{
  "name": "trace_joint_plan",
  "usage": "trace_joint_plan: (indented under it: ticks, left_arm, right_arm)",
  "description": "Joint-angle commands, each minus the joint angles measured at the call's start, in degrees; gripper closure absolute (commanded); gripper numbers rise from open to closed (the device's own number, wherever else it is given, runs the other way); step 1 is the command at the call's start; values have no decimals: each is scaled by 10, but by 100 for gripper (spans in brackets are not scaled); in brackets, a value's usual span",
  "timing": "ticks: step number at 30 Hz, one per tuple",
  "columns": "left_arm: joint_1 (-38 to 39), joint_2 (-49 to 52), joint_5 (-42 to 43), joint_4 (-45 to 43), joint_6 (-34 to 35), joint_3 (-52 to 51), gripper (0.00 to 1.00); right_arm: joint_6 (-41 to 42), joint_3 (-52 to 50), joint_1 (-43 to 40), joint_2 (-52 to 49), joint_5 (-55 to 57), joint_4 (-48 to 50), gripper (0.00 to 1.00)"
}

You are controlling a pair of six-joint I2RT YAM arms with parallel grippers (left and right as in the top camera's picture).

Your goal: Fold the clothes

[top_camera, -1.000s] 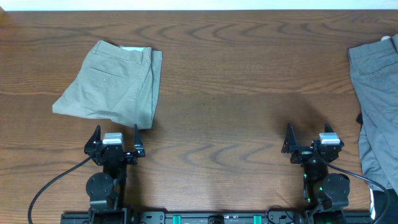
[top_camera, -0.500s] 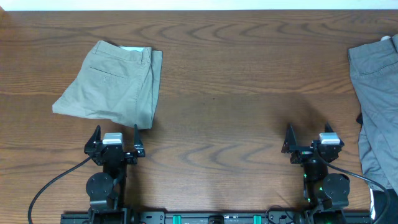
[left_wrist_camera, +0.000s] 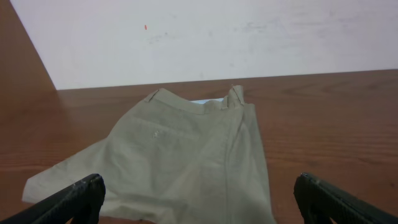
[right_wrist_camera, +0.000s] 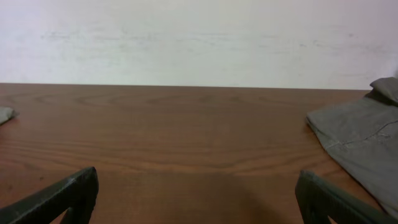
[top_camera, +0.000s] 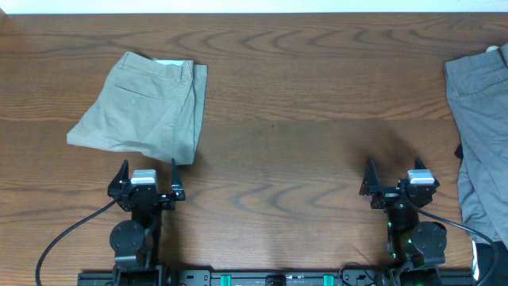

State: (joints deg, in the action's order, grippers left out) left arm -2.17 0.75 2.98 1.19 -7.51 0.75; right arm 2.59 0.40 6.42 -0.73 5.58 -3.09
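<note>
Overhead looks straight down. Both wrist cameras sit low at six o'clock, facing twelve; the left shares khaki trousers with overhead.

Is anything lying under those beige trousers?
A white strip peeks out by the waistband of the beige trousers; I cannot tell what. Beneath lies the wooden table; anything else is covered.

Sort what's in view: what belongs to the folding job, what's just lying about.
Job: khaki trousers, folded, left; grey trousers, spread, right edge.
Other: wooden table; black cables by the arm bases.
</note>
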Motion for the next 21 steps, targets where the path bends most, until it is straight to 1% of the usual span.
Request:
trace_joint_plan:
  ticks: [1,3,5,8,10,12,16,19,21]
  left_arm:
    - [2,-1,-4,26,21,-5,2]
    - [2,-1,6,26,45,-5,2]
    - [2,-1,10,26,87,-5,2]
    - [2,-1,10,26,136,-5,2]
    - [2,-1,11,21,163,-5,2]
    - [2,-1,11,4,184,-5,2]
    - [2,3,11,-53,186,0,2]
    - [2,25,6,-62,186,27,2]
    - [2,60,4,-60,186,61,2]
  right_arm:
    - [8,-1,5,0,-20,3,1]
    - [9,-1,5,0,-73,2,1]
    - [8,-1,5,0,-152,1,1]
    - [8,-1,5,0,-223,31,1]
    - [8,-1,5,0,-207,48,1]
    - [8,-1,5,-3,-178,43,1]
    - [16,7,5,-32,-170,49,1]
    - [53,32,5,-76,-170,49,1]
    - [57,65,5,-125,-169,47,1]
